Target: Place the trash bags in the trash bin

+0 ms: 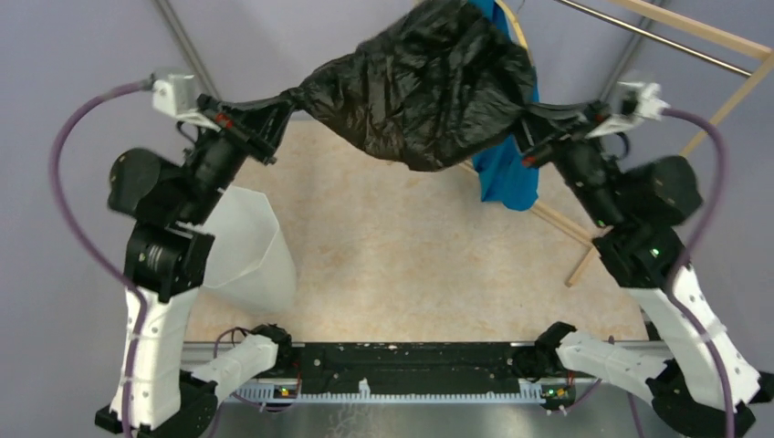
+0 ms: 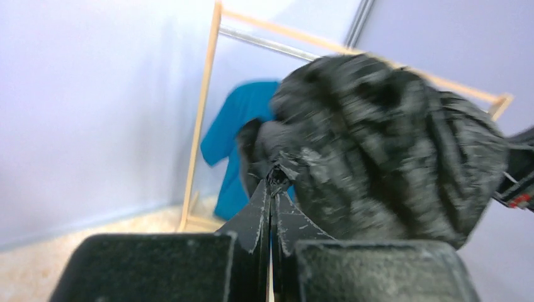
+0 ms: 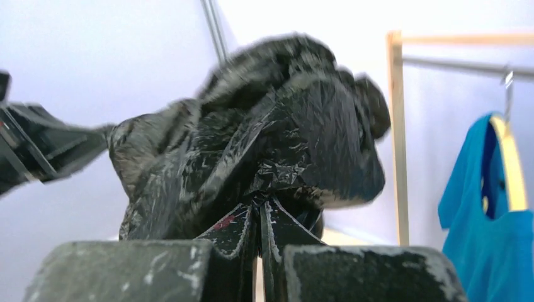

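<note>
Currently: one trash bag (image 1: 420, 87), one trash bin (image 1: 251, 251), two grippers. Left gripper (image 1: 290, 102) is clenched on one bunched corner of the bag, and right gripper (image 1: 528, 116) is clenched on the opposite corner. In both wrist views the finger pairs meet with a pinch of film caught at the tips. The bag hangs in the air between the two grippers, stretched from one to the other, sagging in the middle, above the table (image 1: 411, 265). Material: thin black plastic film, glossy, heavily crinkled, gathered into tight pleats at each grip and swelling into a rounded lump beyond the fingertips. The bin stands on the table below the left gripper and back toward that arm's base, partly hidden by the arm and well apart from the bag. It is white translucent plastic with flat faceted sides; whether it is upright or tipped cannot be told. One blue T-shirt (image 1: 507, 178), soft fabric, hangs beyond the bag, just beside the right gripper. One rack (image 1: 694, 32), pale wooden frame with a metal rail, stands past both grippers.
</note>
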Tool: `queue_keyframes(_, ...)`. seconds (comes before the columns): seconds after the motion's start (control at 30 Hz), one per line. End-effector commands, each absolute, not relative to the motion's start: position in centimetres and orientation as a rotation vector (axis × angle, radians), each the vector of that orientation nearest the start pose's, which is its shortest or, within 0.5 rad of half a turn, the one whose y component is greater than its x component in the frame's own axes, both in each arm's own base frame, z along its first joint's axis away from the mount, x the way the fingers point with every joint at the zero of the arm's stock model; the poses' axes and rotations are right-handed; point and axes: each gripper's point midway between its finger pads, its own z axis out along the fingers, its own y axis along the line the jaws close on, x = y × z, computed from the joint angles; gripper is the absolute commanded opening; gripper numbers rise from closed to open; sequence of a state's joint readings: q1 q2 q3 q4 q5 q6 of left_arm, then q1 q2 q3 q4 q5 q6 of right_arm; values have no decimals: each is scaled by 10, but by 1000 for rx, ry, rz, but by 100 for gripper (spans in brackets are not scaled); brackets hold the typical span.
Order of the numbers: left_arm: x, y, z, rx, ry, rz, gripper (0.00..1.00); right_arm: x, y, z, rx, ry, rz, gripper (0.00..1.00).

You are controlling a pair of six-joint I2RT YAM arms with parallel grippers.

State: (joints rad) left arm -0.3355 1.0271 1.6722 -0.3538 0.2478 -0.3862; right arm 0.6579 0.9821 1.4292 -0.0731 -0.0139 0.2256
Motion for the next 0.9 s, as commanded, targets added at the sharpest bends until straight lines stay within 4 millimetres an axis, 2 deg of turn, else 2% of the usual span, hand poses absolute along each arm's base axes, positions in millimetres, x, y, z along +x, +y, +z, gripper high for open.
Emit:
queue_keyframes(0.0, 260, -130, 543, 71, 1331, -703, 0, 247, 197, 529, -242, 1224, 761, 0)
queue_keyframes(0.03, 270, -133, 514, 52, 1403, -699, 0, 263, 200, 503, -229, 1301, 709, 0)
queue_keyframes(0.07, 281, -140, 476, 60, 1499, -701, 0, 281, 204, 465, -231, 1398, 645, 0)
queue_keyframes(0.1, 290, -148, 426, 72, 1634, -705, 0, 298, 209, 418, -233, 1517, 581, 0)
queue_keyframes(0.13, 296, -153, 375, 67, 1784, -695, 0, 311, 215, 352, -251, 1680, 525, 0)
queue_keyframes(0.17, 295, -155, 326, 66, 1931, -685, 0, 311, 223, 295, -297, 1823, 509, 0)
queue_keyframes(0.2, 285, -160, 286, 90, 2074, -704, 0, 300, 233, 245, -374, 1952, 540, 0)
queue_keyframes(0.23, 274, -162, 266, 108, 2150, -722, 0, 282, 242, 205, -444, 2050, 607, 0)
queue_keyframes(0.27, 263, -163, 253, 128, 2181, -740, 0, 262, 248, 178, -490, 2111, 674, 0)
queue_keyframes(0.3, 254, -162, 253, 155, 2164, -755, 0, 245, 252, 169, -512, 2122, 729, 0)
queue_keyframes(0.33, 247, -162, 260, 189, 2118, -765, 0, 233, 251, 170, -523, 2112, 765, 0)
queue_keyframes(0.37, 242, -162, 275, 228, 2051, -779, 0, 225, 249, 183, -529, 2076, 794, 0)
queue_keyframes(0.4, 237, -163, 293, 256, 1987, -795, 0, 221, 246, 205, -523, 2026, 805, 0)
queue_keyframes(0.47, 227, -167, 347, 333, 1839, -832, 0, 221, 238, 268, -497, 1895, 810, 0)
queue_keyframes(0.53, 222, -172, 391, 394, 1738, -854, 0, 218, 238, 335, -508, 1761, 842, 0)
queue_keyframes(0.63, 221, -171, 448, 416, 1619, -839, 0, 210, 243, 411, -547, 1623, 904, 0)
queue_keyframes(0.7, 226, -164, 481, 390, 1557, -787, 0, 205, 234, 466, -516, 1521, 905, 0)
queue_keyframes(0.77, 227, -152, 511, 348, 1504, -726, 0, 206, 220, 497, -459, 1455, 865, 0)
queue_keyframes(0.8, 228, -146, 521, 324, 1485, -698, 0, 206, 214, 506, -433, 1432, 844, 0)
queue_keyframes(0.87, 229, -136, 529, 279, 1468, -652, 0, 212, 206, 505, -401, 1428, 798, 0)
